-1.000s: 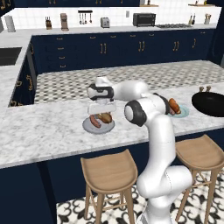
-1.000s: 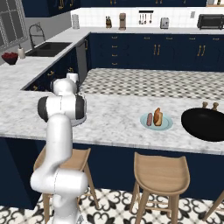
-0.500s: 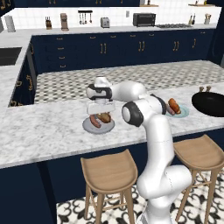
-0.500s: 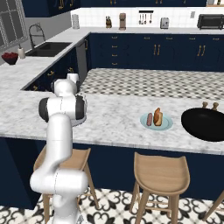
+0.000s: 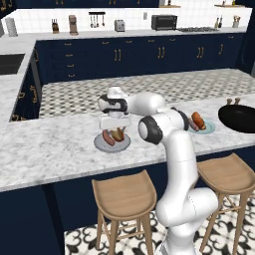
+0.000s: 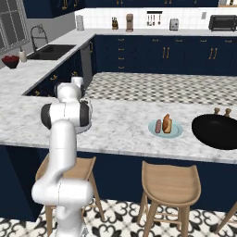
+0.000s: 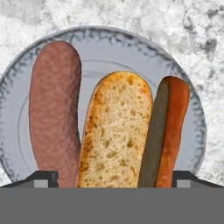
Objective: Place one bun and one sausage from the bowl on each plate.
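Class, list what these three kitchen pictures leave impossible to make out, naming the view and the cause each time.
- Hand view: the near ends of the bun and sausage are hidden behind the robot's own hand.
- Hand view: the pincer shows only its tips, so its opening is unclear.
- Right base view: the inside of the bowl is too dark to read.

Sausage (image 7: 54, 111) and split bun (image 7: 131, 131) lie on grey plate (image 7: 183, 78).

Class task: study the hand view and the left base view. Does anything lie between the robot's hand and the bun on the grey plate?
Nothing visible does. The hand hangs directly above the grey plate, and the bun lies in plain sight between its fingertips, beside the sausage.
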